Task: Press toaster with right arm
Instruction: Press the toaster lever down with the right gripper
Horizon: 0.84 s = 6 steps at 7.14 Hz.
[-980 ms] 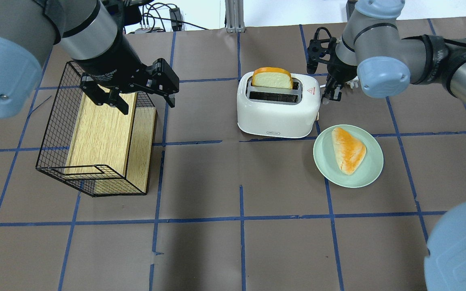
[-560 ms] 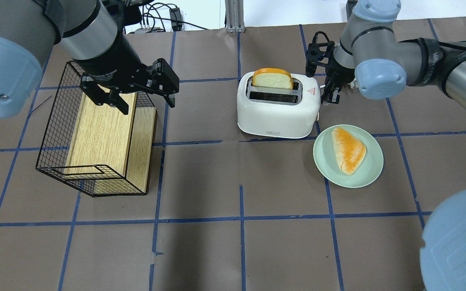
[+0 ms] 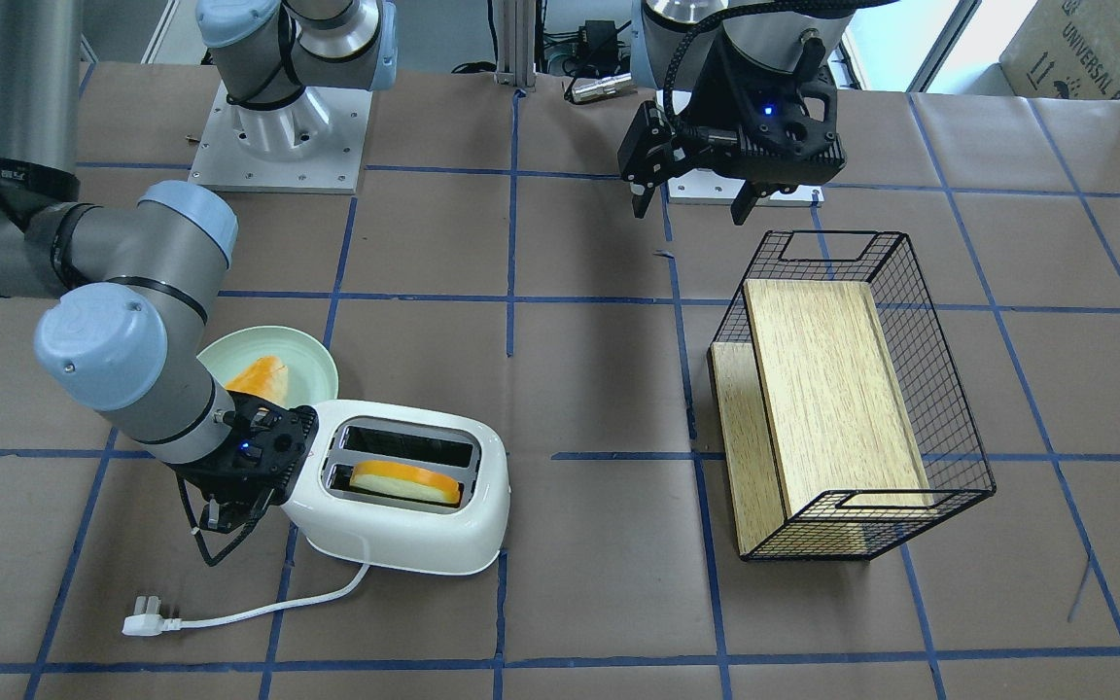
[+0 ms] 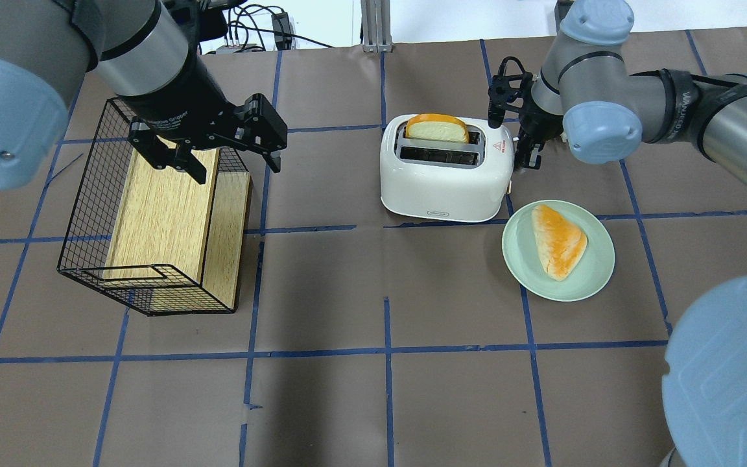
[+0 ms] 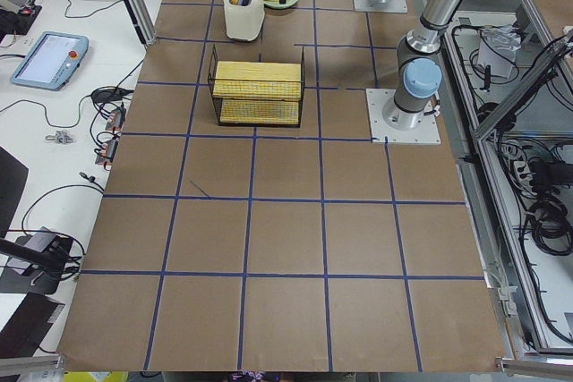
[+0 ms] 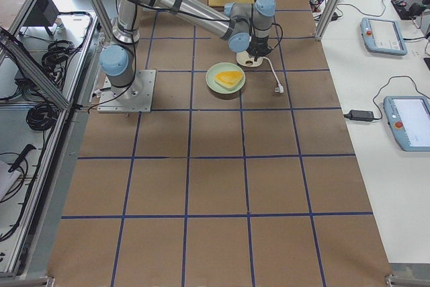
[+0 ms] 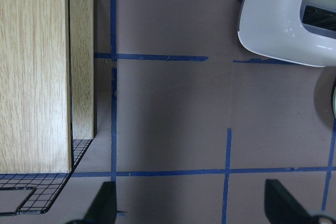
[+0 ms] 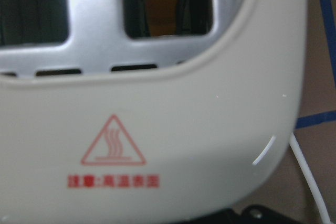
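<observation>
The toaster stands beside the plate, a bread slice in one slot. The right gripper is at its end, opening impossible to tell; the left gripper hangs open, empty

Plate crowded toaster's 4 o'clock, right gripper blocked its 3 o'clock, open table stretched to basket at 9 o'clock.
</observation>
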Tool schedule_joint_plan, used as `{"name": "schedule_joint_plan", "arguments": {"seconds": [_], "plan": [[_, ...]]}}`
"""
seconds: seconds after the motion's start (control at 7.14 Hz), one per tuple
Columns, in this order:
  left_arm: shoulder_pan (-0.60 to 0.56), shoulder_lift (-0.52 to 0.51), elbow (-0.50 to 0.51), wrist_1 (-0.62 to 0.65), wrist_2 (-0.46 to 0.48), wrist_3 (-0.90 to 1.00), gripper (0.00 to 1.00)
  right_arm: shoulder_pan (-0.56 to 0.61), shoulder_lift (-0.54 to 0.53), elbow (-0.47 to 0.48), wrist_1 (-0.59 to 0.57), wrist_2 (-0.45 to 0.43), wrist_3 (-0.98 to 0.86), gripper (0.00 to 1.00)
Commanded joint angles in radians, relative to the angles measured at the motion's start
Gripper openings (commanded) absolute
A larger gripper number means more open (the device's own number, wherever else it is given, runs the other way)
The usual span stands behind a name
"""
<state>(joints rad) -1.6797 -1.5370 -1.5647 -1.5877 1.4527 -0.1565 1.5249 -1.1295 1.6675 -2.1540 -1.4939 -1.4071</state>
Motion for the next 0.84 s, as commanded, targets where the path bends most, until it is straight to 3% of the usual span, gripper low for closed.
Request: {"name": "schedule_joint_plan", "arguments": {"seconds": [0.0,0.7], "plan": [[0.0,0.0,0.0,0.0,0.0,0.0,1.0,0.0,0.011,0.0,-0.029,0.0,0.0,0.05],[0.0,0.0,0.0,0.0,0.0,0.0,1.0,0.0,0.027,0.005,-0.03,0.0,0.002,0.05]]}}
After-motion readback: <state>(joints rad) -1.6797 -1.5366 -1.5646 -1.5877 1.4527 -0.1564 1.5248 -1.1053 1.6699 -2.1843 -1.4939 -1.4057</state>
